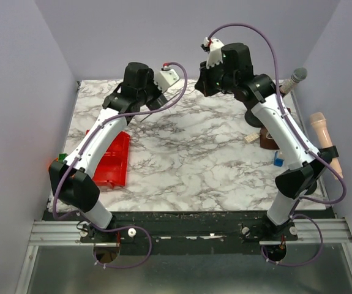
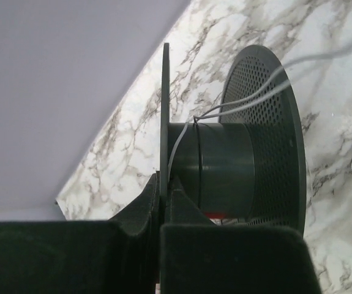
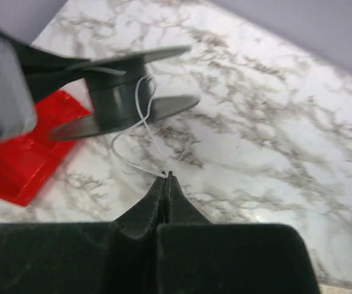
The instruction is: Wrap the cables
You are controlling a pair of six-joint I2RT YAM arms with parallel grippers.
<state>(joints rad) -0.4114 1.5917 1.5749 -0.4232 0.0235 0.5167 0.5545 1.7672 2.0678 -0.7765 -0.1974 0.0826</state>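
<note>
A dark grey spool (image 2: 224, 168) with perforated flanges is held in the air. My left gripper (image 2: 163, 184) is shut on its near flange (image 2: 164, 110). A thin white cable (image 2: 249, 101) is looped round the spool's core and runs off to the right. In the right wrist view the spool (image 3: 120, 98) hangs at upper left. The cable (image 3: 136, 131) loops down from it to my right gripper (image 3: 168, 176), which is shut on the cable's end. In the top view both grippers, left (image 1: 154, 101) and right (image 1: 203, 82), are raised over the table's far side.
A red tray (image 1: 111, 160) lies at the table's left, also in the right wrist view (image 3: 22, 156). At the right edge are a brown block (image 1: 269, 139), a small blue piece (image 1: 278, 159), a grey microphone (image 1: 293, 79) and a beige microphone (image 1: 325, 138). Walls enclose the table.
</note>
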